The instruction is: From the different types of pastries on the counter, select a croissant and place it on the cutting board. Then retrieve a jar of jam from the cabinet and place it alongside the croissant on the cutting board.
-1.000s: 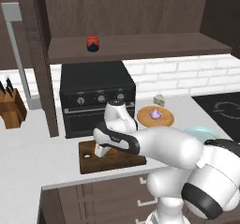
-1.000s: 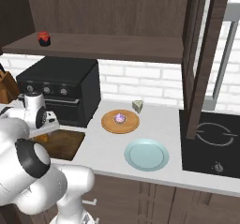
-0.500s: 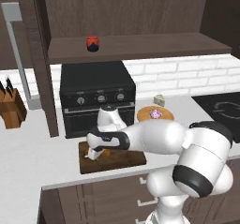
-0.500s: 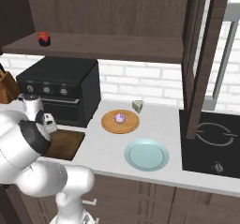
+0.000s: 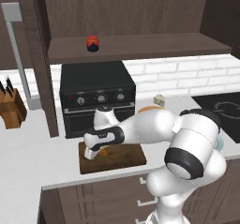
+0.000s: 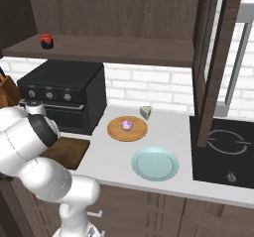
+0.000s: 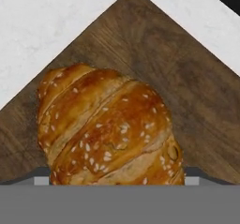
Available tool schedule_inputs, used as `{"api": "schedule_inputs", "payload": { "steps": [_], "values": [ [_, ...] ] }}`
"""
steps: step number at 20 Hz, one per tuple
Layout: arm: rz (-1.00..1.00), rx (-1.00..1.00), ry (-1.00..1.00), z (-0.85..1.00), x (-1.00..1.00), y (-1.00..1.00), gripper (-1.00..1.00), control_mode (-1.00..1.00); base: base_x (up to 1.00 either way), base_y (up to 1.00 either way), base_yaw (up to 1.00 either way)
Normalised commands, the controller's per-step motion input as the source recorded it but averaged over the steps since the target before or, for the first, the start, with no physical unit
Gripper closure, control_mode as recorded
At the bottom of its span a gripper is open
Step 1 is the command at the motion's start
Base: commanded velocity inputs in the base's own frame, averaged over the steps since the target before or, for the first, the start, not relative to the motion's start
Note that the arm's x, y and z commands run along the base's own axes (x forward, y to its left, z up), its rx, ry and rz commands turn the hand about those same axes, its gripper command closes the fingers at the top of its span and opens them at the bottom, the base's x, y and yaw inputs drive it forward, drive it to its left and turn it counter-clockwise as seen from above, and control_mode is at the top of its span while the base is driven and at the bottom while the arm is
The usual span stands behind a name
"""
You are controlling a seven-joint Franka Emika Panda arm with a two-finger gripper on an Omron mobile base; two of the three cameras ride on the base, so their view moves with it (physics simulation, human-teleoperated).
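Lying on the cutting board [image 7: 187, 78], near one of its corners, the croissant [image 7: 108, 129] is seen close up in the hand view, its seeded crust filling the lower middle. The tool [image 5: 93, 149] is lowered over the left end of the board, which is laid on the tabletop [image 5: 42, 171] in front of the black oven [image 5: 96, 94]. Whether the tool is spread or pinching the croissant cannot be told, since the fingertips are hidden. The jar of jam [image 5: 93, 43] is stood on the cabinet [image 5: 150, 45] shelf above the oven. The frosted pastry [image 6: 127, 125] is set on a round wooden plate [image 6: 116, 133], near a pale blue plate [image 6: 155, 163].
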Motion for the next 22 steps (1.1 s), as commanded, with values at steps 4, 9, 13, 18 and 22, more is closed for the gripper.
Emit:
{"api": "schedule_inputs", "payload": {
  "steps": [4, 9, 13, 18, 22],
  "values": [
    [0.0, 0.0, -0.05, 0.03, -0.11, 0.0, -1.0, -1.0, 0.0, 0.0, 0.0],
    [0.0, 0.02, -0.21, 0.53, -0.25, -0.13, -1.0, -1.0, 0.0, 0.0, 0.0],
    [0.0, 0.03, -0.17, 0.49, -0.06, -0.23, -1.0, -1.0, 0.0, 0.0, 0.0],
    [0.0, 0.06, -0.21, 0.79, -0.25, -0.36, -1.0, -1.0, 0.0, 0.0, 0.0],
    [0.04, 0.12, -0.36, 0.13, -0.86, -0.17, -1.0, -1.0, 0.0, 0.0, 0.0]
  ]
}}
